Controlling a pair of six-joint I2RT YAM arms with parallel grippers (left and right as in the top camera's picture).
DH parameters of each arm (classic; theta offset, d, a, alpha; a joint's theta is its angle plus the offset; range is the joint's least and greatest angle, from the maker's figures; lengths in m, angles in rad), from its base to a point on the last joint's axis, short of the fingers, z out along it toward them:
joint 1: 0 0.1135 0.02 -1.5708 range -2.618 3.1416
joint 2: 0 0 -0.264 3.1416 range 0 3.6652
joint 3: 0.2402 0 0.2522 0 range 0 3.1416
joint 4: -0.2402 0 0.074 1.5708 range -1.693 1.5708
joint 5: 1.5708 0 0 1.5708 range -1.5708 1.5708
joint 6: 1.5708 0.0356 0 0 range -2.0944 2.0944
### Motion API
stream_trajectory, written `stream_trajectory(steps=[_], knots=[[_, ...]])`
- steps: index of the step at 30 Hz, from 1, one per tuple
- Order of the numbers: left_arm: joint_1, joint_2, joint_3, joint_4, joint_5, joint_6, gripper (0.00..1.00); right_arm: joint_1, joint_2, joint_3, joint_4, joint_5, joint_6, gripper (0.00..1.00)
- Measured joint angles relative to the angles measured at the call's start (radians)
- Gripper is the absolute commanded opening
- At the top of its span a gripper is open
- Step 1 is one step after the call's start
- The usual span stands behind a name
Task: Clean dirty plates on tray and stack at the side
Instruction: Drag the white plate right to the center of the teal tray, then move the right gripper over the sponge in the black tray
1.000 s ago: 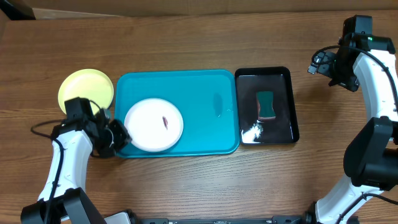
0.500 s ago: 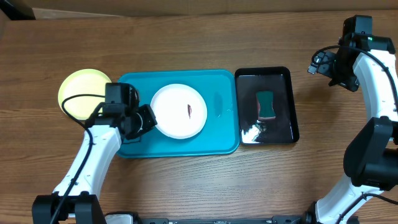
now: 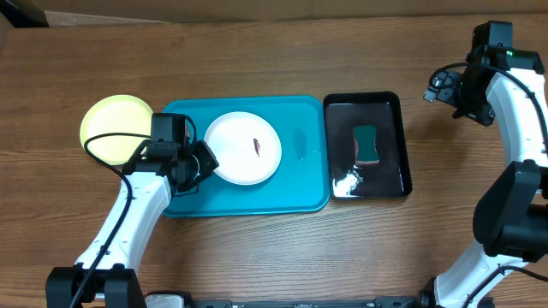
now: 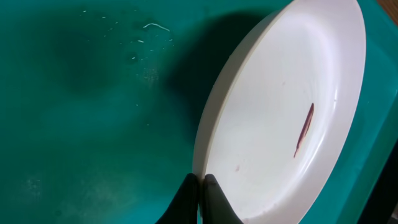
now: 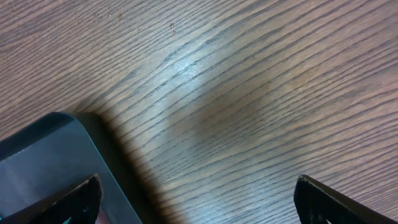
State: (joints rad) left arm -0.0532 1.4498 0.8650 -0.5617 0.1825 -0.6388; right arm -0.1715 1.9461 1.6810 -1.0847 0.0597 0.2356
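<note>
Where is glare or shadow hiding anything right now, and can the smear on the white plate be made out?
Overhead: glare blots the near-left corner of the black tray; the smear on the white plate reads clearly. Left wrist: smear sharp, plate throws a dark shadow on the turquoise tray, left pincer tips dark at bottom. Right wrist: soft sheen on the table, nothing hidden.

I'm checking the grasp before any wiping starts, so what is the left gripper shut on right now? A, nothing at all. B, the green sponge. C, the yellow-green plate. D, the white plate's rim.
D: in the left wrist view the left gripper pinches the rim of the white plate; the yellow-green plate sits apart to its left, and the sponge lies in the black tray.
</note>
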Motion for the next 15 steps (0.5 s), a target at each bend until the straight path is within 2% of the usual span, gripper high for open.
stream_trajectory(steps=[9, 13, 15], knots=[[-0.026, 0.125, 0.001, 0.071, 0.000, -0.021, 0.04, 0.000, 0.000, 0.000, 0.000, 0.000, 0.000, 1.00], [-0.026, 0.165, 0.001, 0.092, 0.000, -0.021, 0.17, 0.000, 0.000, 0.000, 0.000, 0.000, 0.000, 1.00], [-0.026, 0.166, 0.001, 0.092, 0.000, -0.015, 0.33, 0.000, 0.000, 0.000, 0.000, 0.000, 0.000, 1.00]])
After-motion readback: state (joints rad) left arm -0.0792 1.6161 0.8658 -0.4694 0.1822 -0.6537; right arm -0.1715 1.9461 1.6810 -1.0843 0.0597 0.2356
